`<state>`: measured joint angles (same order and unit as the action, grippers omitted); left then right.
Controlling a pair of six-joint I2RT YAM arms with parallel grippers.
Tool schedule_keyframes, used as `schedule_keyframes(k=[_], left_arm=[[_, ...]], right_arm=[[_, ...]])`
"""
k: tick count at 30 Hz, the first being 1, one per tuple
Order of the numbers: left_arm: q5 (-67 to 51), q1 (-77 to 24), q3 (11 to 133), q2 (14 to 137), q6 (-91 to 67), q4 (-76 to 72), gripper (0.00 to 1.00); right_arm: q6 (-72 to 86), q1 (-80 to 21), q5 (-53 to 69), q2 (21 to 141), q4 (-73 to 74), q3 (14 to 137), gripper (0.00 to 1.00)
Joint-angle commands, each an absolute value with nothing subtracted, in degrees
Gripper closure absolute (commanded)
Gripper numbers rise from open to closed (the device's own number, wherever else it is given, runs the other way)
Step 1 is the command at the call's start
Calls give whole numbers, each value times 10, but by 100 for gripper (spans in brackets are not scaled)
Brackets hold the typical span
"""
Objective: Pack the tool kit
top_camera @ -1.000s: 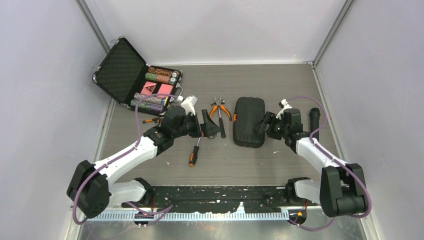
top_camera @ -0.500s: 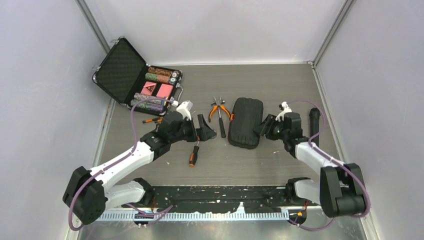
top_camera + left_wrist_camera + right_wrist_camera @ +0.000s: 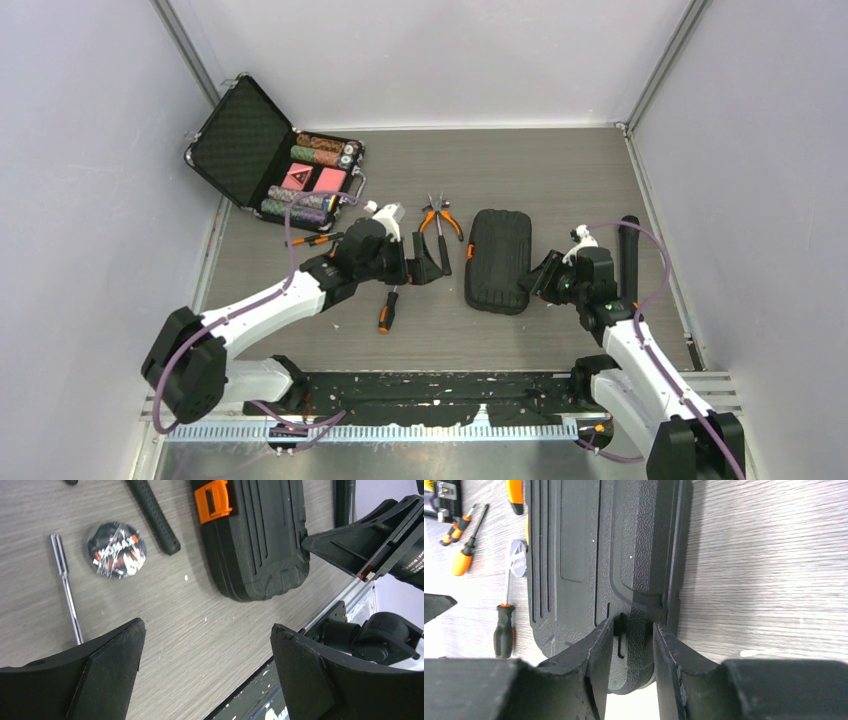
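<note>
The tool kit (image 3: pixel 498 260) lies closed on the table, a black ribbed case with an orange latch (image 3: pixel 214 500) on its left side. My right gripper (image 3: pixel 541 279) is at the case's right edge, shut on a textured moulded tab of the tool kit (image 3: pixel 574 555); a finger presses each side of it (image 3: pixel 631 625). My left gripper (image 3: pixel 425 264) hovers left of the case, open and empty over bare table (image 3: pixel 207 626). Orange-handled pliers (image 3: pixel 438 222) lie just beyond it, and an orange-and-black screwdriver (image 3: pixel 388 305) lies nearer the front.
An open metal-edged briefcase (image 3: pixel 270 160) of chips and red cards stands at the back left, with small screwdrivers (image 3: pixel 310 240) beside it. A black cylinder (image 3: pixel 628 245) lies right of the case. A round wrapped packet (image 3: pixel 116 549) and a metal rod (image 3: pixel 65 580) lie by the left gripper.
My right gripper has closed on the case's right edge and drawn back toward the near edge, and the case has shifted with it. My left gripper moved slightly and stays open.
</note>
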<state>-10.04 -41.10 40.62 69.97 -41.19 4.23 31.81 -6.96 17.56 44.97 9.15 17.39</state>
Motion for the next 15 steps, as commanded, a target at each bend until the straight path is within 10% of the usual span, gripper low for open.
schedule_keyframes(k=[1, 15], left_arm=[[-95, -415, 482, 750, -396, 25, 5], [-147, -428, 680, 992, -409, 50, 15]], right_arm=[[300, -71, 107, 481, 140, 263, 64], [275, -55, 131, 679, 71, 373, 59]])
